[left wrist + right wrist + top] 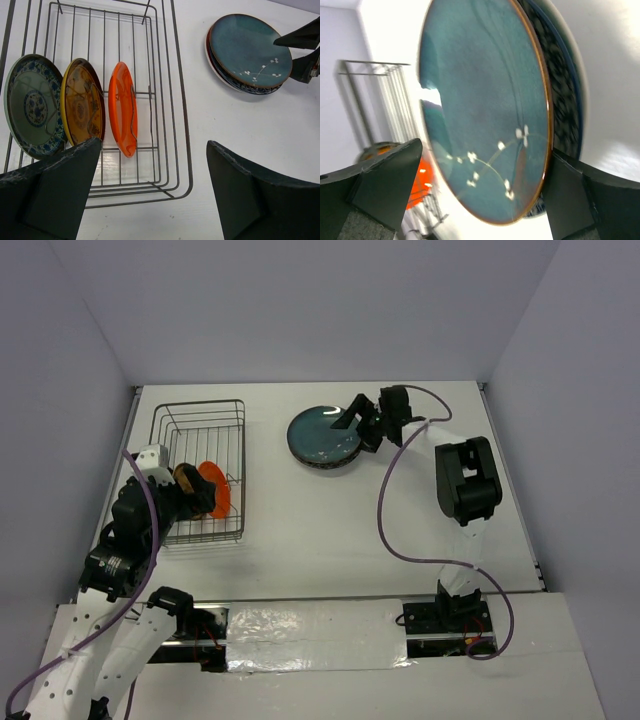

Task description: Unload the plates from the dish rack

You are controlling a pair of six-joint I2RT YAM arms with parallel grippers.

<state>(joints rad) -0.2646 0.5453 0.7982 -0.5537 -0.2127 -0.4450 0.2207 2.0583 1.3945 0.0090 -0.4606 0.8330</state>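
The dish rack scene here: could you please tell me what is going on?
The dish rack is being emptied. Three plates stand in it: a blue-patterned plate, an amber plate and an orange plate. The left gripper hovers open over its near end. The right gripper is open at the teal plate, which tops a stack on the table.

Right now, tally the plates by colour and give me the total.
Teal plate: 1
Blue-patterned plates: 2, the racked one and the stacked one
Amber plate: 1
Orange plate: 1
White-rimmed plate, bottommost: 1
Total: 6
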